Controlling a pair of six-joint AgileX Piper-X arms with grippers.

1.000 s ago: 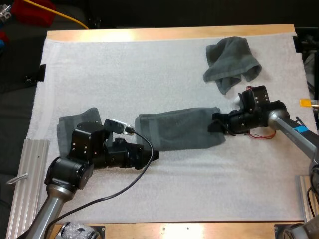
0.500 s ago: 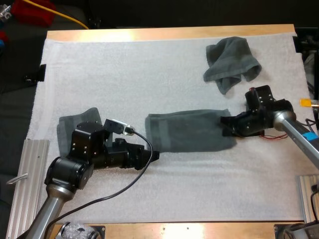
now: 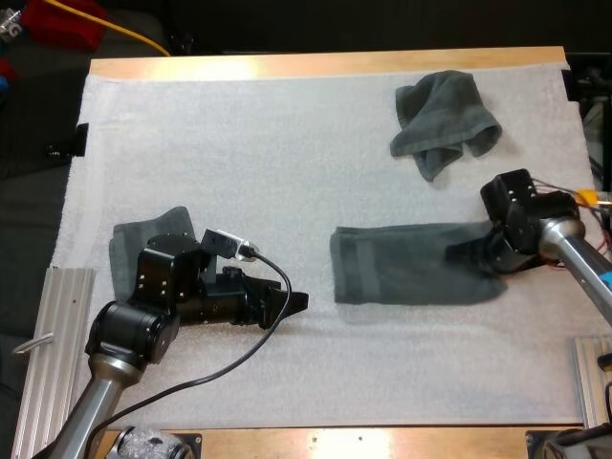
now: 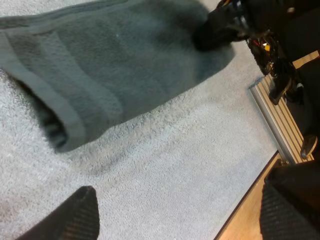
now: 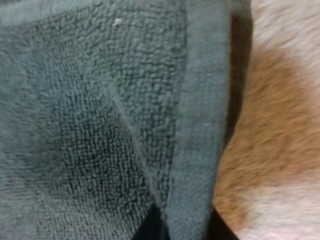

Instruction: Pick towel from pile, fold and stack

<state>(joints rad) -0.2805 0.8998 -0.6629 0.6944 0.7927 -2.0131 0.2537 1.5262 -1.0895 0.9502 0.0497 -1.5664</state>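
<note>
A long, flattened dark grey-green towel (image 3: 406, 263) lies on the white mat (image 3: 249, 143), right of centre. My right gripper (image 3: 461, 254) is shut on its right end, and up close the towel's hemmed edge (image 5: 200, 115) is pinched between the two fingers. My left gripper (image 3: 298, 301) stands open high over the mat, a short way left of the towel and clear of it. From the left wrist the towel's near end (image 4: 65, 105) lies ahead of the spread fingers (image 4: 75, 215). A crumpled towel (image 3: 445, 120) sits at the far right. A folded towel (image 3: 129, 244) lies partly under my left arm.
Ribbed aluminium rails lie off the mat at the left front (image 3: 57, 335) and the right front (image 3: 591, 378). The wooden table edge (image 3: 325, 63) runs along the far side. Bare mat stretches across the far left and the front middle.
My right gripper has pulled the flattened towel to the right across the mat, away from my left gripper. The left arm has stayed where it was.
</note>
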